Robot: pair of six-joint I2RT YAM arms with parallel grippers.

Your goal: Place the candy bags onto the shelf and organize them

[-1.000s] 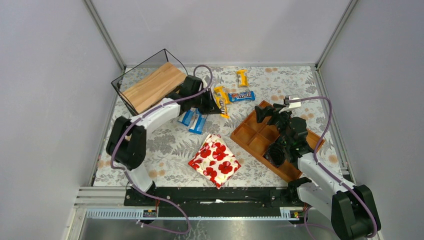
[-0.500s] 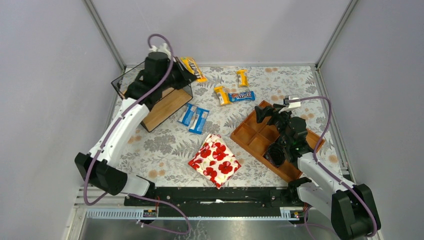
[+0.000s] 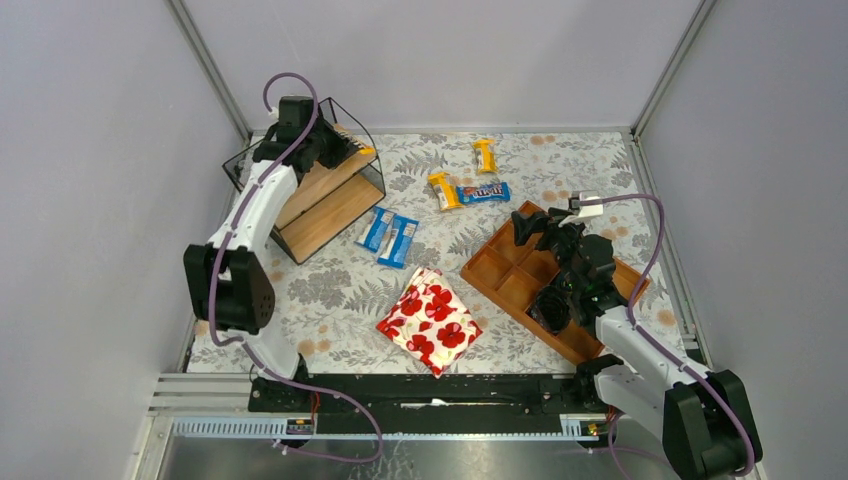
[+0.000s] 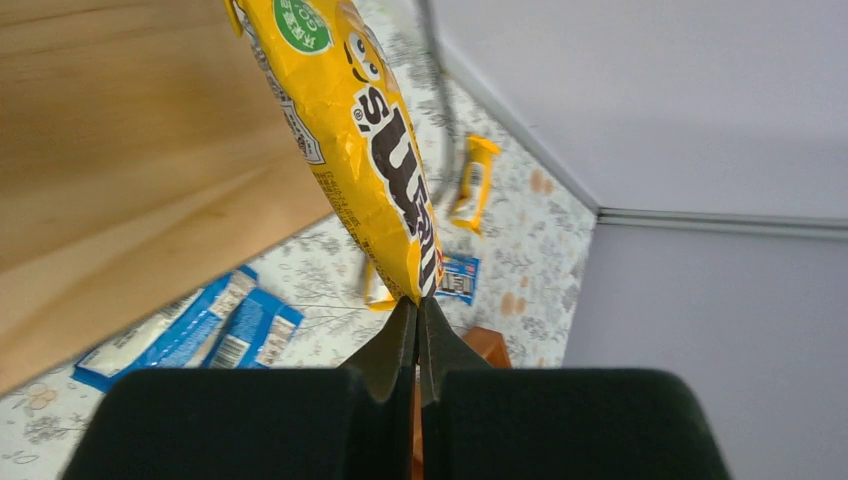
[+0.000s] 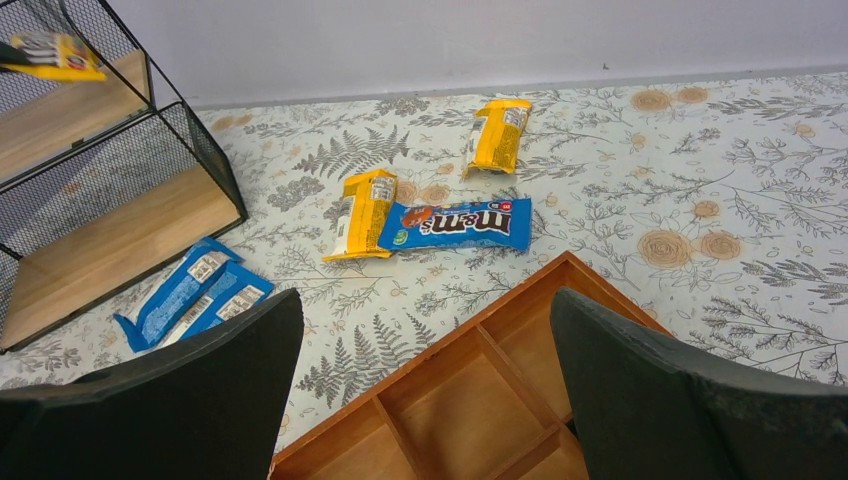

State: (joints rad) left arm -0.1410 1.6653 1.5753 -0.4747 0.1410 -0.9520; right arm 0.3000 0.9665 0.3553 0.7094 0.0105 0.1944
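Observation:
My left gripper (image 3: 340, 148) is shut on the end of a yellow candy bag (image 4: 360, 130) and holds it over the upper wooden board of the black wire shelf (image 3: 318, 203) at the far left. The held bag also shows in the right wrist view (image 5: 50, 55). On the table lie two yellow bags (image 3: 484, 155) (image 3: 441, 190), one blue bag (image 3: 483, 192), and two blue bags side by side (image 3: 388, 235). My right gripper (image 3: 530, 225) is open and empty above the wooden tray (image 5: 480, 400).
A white pouch with red poppies (image 3: 428, 320) lies at the front middle. The reddish-brown compartment tray (image 3: 500, 275) sits at the right under my right arm. Grey walls close in the table on three sides.
My left gripper took a yellow bag from the table beside the blue bags, lifted it and carried it left to the shelf's upper board. The right arm has not moved.

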